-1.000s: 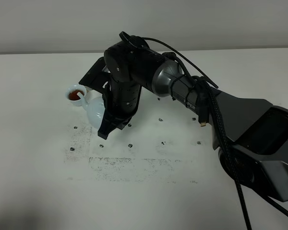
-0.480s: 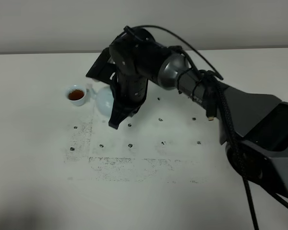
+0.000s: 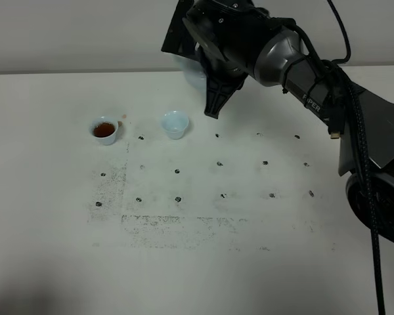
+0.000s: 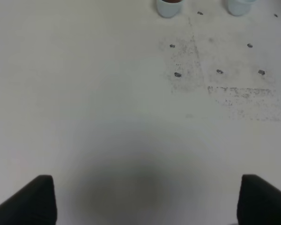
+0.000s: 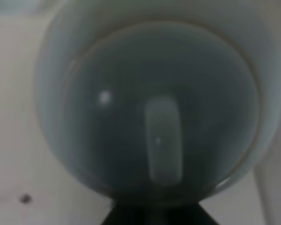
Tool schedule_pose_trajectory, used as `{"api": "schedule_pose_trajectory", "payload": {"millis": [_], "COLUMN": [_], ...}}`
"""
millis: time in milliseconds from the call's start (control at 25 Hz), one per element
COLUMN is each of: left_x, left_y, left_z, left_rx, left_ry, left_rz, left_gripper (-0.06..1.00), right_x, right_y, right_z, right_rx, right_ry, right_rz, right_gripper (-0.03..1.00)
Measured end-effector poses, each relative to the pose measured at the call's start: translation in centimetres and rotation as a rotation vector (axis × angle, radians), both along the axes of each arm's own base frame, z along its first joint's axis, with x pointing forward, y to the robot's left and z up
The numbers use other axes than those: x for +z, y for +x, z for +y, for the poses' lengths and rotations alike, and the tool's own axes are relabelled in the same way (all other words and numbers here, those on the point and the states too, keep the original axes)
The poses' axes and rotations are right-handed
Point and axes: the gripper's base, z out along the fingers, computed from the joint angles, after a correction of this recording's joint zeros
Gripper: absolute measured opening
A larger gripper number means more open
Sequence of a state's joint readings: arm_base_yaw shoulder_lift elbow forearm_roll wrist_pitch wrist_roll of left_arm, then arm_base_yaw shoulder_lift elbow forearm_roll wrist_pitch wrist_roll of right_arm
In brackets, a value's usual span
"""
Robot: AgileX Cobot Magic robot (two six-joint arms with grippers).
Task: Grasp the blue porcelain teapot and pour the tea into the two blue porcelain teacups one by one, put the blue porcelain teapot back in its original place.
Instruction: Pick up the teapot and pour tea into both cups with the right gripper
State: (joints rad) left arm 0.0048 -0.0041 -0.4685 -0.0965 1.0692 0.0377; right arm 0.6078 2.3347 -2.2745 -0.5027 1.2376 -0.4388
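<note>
The blue porcelain teapot (image 3: 192,73) hangs high over the back of the table, mostly hidden by my right gripper (image 3: 207,82), which is shut on it. In the right wrist view the teapot (image 5: 154,108) fills the frame, its lid facing the camera. Two blue teacups stand on the table below and left of the teapot. The left cup (image 3: 105,129) holds brown tea. The right cup (image 3: 175,123) looks empty. Both cups also show in the left wrist view, the left cup (image 4: 168,7) and the right cup (image 4: 239,5). My left gripper (image 4: 150,201) is open and empty, far from the cups.
The white table (image 3: 52,230) has a grid of small dark marks (image 3: 220,163) and a scuffed grey patch (image 3: 177,226) in the middle. A pale wall (image 3: 65,33) runs behind the table's far edge.
My right gripper has lifted the teapot from beside the tea-filled cup, up and to the back right. The second cup, hidden before, now shows.
</note>
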Motion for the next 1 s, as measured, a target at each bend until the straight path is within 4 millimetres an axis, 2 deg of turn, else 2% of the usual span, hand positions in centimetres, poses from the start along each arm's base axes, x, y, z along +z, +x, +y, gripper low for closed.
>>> {"api": "schedule_pose_trajectory", "payload": {"millis": [200, 600, 1000], "left_x": [0.0, 0.0, 0.0], "left_y": [0.0, 0.0, 0.0], "left_z": [0.0, 0.0, 0.0], "left_rx": [0.0, 0.0, 0.0], "left_ry": [0.0, 0.0, 0.0], "left_rz": [0.0, 0.0, 0.0], "left_gripper": [0.74, 0.74, 0.74], "right_x": [-0.2, -4.2, -4.5], "right_y": [0.8, 1.0, 1.0], "right_z": [-1.3, 0.1, 0.1], "right_rx": [0.047, 0.348, 0.386], "right_ry": [-0.145, -0.296, -0.332], "right_rz": [-0.031, -0.045, -0.034], "right_gripper": [0.04, 0.04, 0.04]}}
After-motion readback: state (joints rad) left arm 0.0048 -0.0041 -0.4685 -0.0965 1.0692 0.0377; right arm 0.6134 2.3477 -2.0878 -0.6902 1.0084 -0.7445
